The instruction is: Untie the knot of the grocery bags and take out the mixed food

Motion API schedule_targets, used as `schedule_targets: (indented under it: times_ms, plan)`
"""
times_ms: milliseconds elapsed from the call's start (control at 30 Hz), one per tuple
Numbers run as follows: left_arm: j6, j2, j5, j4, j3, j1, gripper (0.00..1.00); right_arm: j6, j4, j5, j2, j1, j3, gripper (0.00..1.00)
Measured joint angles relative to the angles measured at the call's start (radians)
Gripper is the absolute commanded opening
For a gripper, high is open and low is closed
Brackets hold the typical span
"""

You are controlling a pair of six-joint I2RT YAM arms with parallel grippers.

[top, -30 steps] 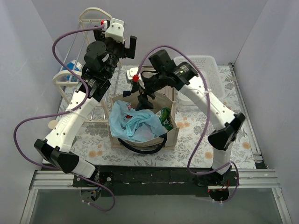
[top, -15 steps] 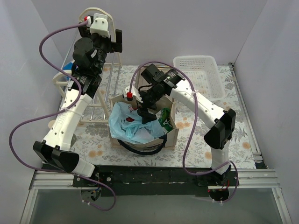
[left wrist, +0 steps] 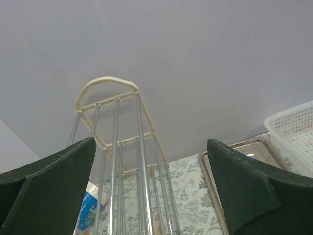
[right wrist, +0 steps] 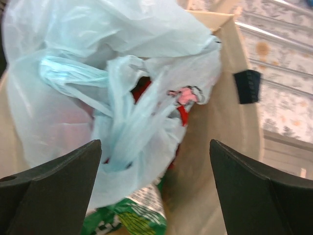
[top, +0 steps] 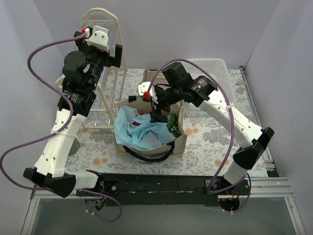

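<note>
Top external view, centre: the light-blue bag sits bunched inside the beige tote with no food out yet. The left gripper and right gripper are both spread wide and empty.

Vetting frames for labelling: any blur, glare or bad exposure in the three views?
Top external: sharp, evenly lit, only soft shadows by the beige tote. Left wrist: rack in focus against a flat grey wall, left gripper's fingers near-black with little detail. Right wrist: softest view, light-blue plastic bag smeared and somewhat washed out, right gripper's fingers dark too.
</note>
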Motion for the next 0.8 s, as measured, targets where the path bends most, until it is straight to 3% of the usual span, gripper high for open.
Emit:
schedule_targets:
  times_ms: [367, 467, 500, 600, 800]
  plan:
    - [-0.032, -0.035, 0.025, -0.089, -0.04, 0.0, 0.98, 0.045, -0.067, -0.122, 0.14, 0.039, -0.094, 0.99]
    - [-0.046, -0.035, 0.04, -0.107, -0.049, 0.0, 0.98, 0.042, -0.079, -0.124, 0.192, 0.048, -0.097, 0.76]
    - [-0.05, -0.035, 0.049, -0.113, -0.05, 0.0, 0.98, 0.042, -0.076, -0.116, 0.198, 0.051, -0.099, 0.53]
    - [-0.055, -0.035, 0.064, -0.117, -0.049, 0.0, 0.98, 0.026, -0.066, -0.087, 0.197, 0.058, -0.101, 0.11]
    - [-0.053, -0.027, 0.077, -0.123, -0.035, 0.0, 0.98, 0.005, -0.103, -0.013, 0.195, 0.067, -0.028, 0.11]
